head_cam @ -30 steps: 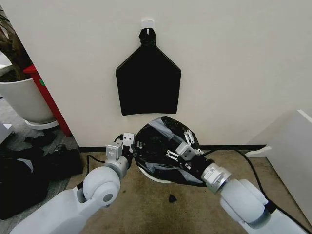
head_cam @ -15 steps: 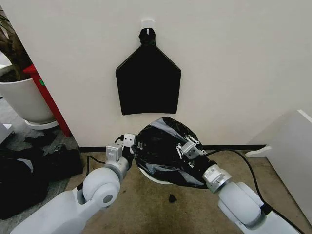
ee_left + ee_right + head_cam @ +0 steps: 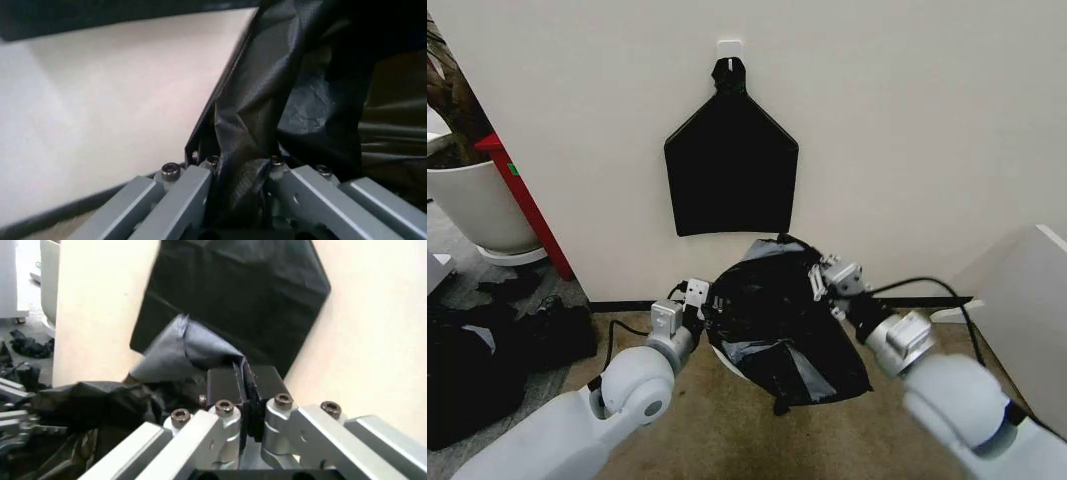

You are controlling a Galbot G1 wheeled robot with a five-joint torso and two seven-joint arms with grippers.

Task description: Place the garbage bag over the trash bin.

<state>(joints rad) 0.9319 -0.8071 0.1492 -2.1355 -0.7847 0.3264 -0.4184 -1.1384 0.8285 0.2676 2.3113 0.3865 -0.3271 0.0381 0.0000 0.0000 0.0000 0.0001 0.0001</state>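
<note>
The garbage bag (image 3: pixel 762 310), glossy crinkled black plastic, is draped over the trash bin, of which just a sliver of white rim (image 3: pixel 723 357) shows at the bag's lower left. My left gripper (image 3: pixel 697 298) is shut on the bag's left edge; in the left wrist view the plastic (image 3: pixel 267 100) runs down between the closed fingers (image 3: pixel 193 185). My right gripper (image 3: pixel 825 277) is shut on the bag's upper right edge, held up near the wall. A grey fold of bag (image 3: pixel 177 347) sticks out past the pinched pads (image 3: pixel 223 385).
A flat black bag bundle (image 3: pixel 730 170) hangs from a wall hook above the bin. At the left stand a large white plant pot (image 3: pixel 477 205) and a red board (image 3: pixel 527 205), with dark clutter (image 3: pixel 487 350) on the floor. White furniture (image 3: pixel 1027 300) stands at the right.
My right gripper has moved up and to the right, pulling the bag's edge with it. The bag's front now hangs lower toward the floor. The left gripper has barely moved.
</note>
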